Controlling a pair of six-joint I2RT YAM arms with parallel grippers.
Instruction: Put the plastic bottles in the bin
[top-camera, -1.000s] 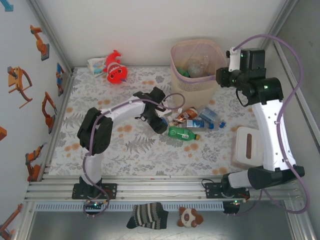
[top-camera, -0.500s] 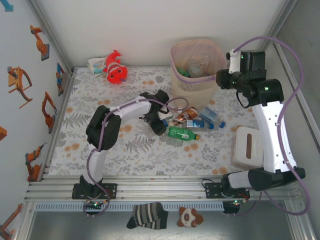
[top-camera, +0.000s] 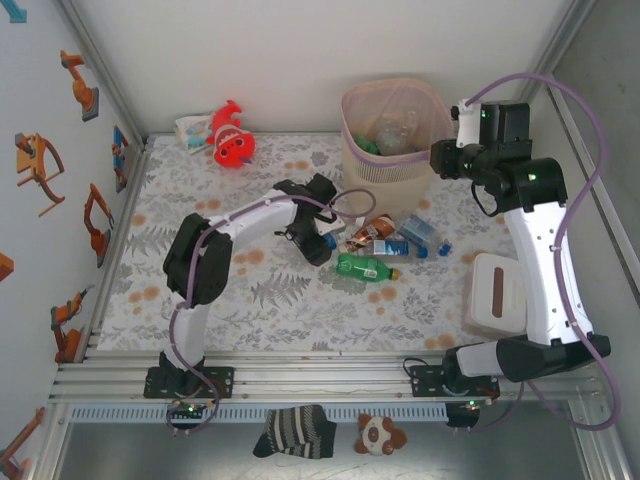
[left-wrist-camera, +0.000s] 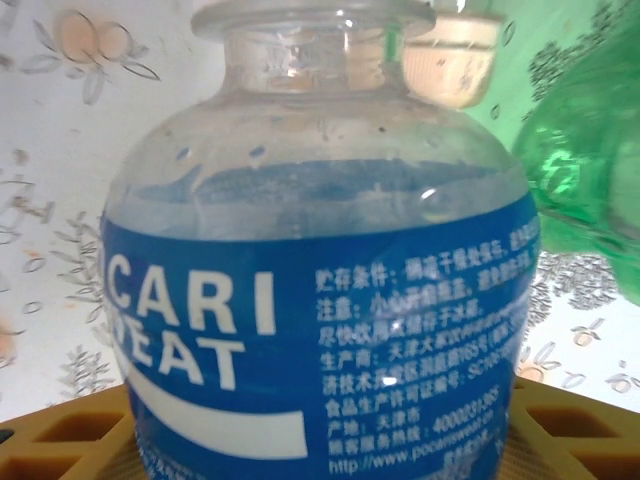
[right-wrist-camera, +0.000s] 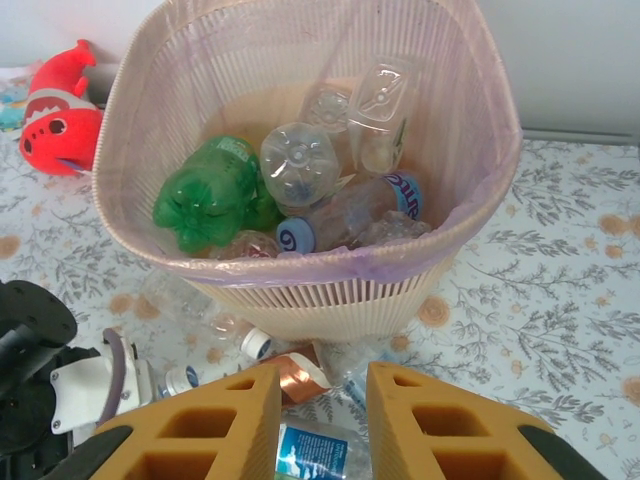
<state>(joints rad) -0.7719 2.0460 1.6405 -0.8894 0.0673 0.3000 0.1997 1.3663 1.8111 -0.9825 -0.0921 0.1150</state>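
My left gripper is low over the table, left of a cluster of plastic bottles, and closing on a clear bottle with a blue label; its yellow fingers flank the bottle's sides. A green bottle lies just right of it and shows in the left wrist view as a green bottle. A brown-labelled bottle and a blue-labelled one lie by the bin. My right gripper hovers at the bin's near right side, narrowly open and empty. The bin holds several bottles, including a green one.
A red fish plush lies at the back left by the wall. A white block rests at the table's right edge. A striped sock and a small toy lie in front of the rails.
My left gripper's jaws have closed in on the blue-labelled bottle, and the left elbow shifted slightly. The right arm has barely moved.
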